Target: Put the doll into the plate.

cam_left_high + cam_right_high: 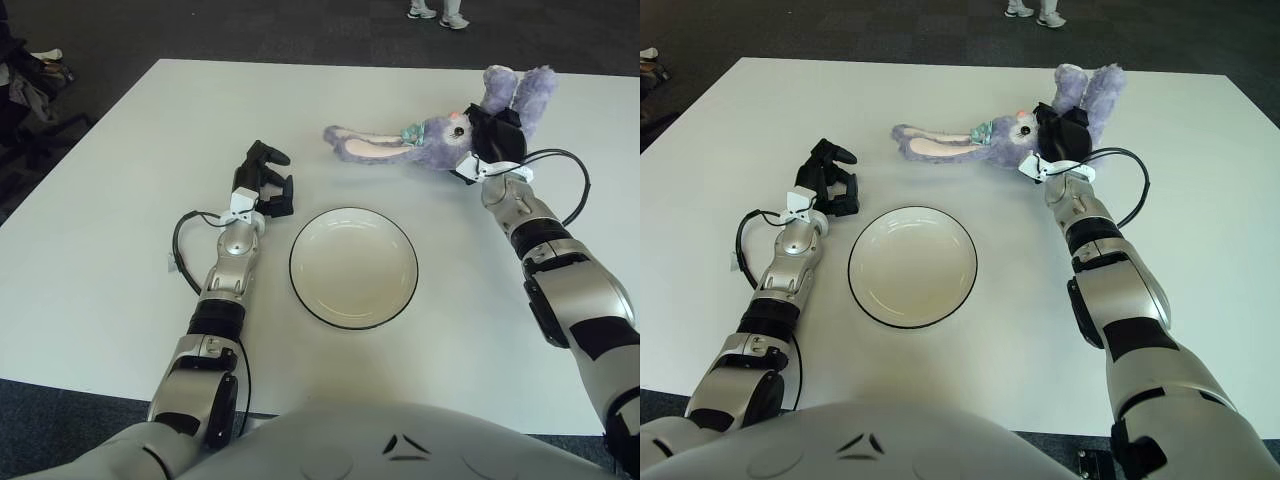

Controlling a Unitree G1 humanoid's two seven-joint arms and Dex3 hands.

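Note:
A purple plush bunny doll (440,130) with long pink-lined ears lies on the white table beyond the plate, ears pointing left. It also shows in the right eye view (1000,135). My right hand (497,140) is on the doll's body, black fingers closed around it. A white plate with a dark rim (354,266) sits in the middle of the table, with nothing in it. My left hand (268,180) shows to the left of the plate, fingers relaxed and holding nothing.
The white table (100,200) ends at dark floor on all sides. A person's feet (438,12) stand beyond the far edge. Dark objects (30,80) lie off the table's far left. Cables loop beside both wrists.

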